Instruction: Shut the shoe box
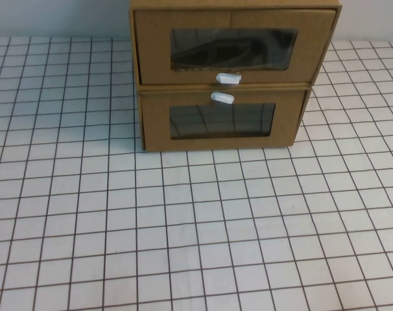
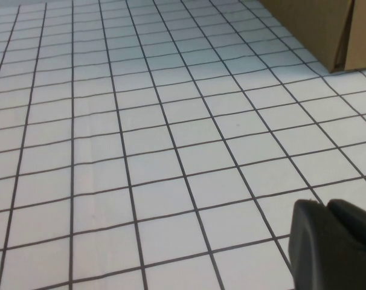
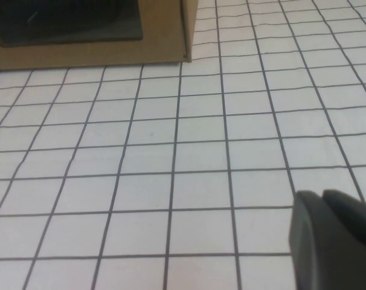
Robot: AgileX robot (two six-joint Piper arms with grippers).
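Observation:
The shoe box point(image 1: 234, 48) is the upper of two stacked brown cardboard drawer boxes at the far middle of the table. Its clear window shows a dark shoe, and its white knob point(image 1: 228, 78) sits just below the window. Its drawer front appears to stick out a little past the box below. Neither arm shows in the high view. My left gripper point(image 2: 321, 205) is shut and empty, low over the gridded table, well short of the boxes. My right gripper point(image 3: 321, 194) is also shut and empty over the table, short of the boxes.
The lower matching box point(image 1: 222, 120) has its white knob point(image 1: 222, 98) above its window and stands on the white gridded tabletop point(image 1: 196, 233). Its corner shows in the left wrist view point(image 2: 316, 30) and in the right wrist view point(image 3: 165, 36).

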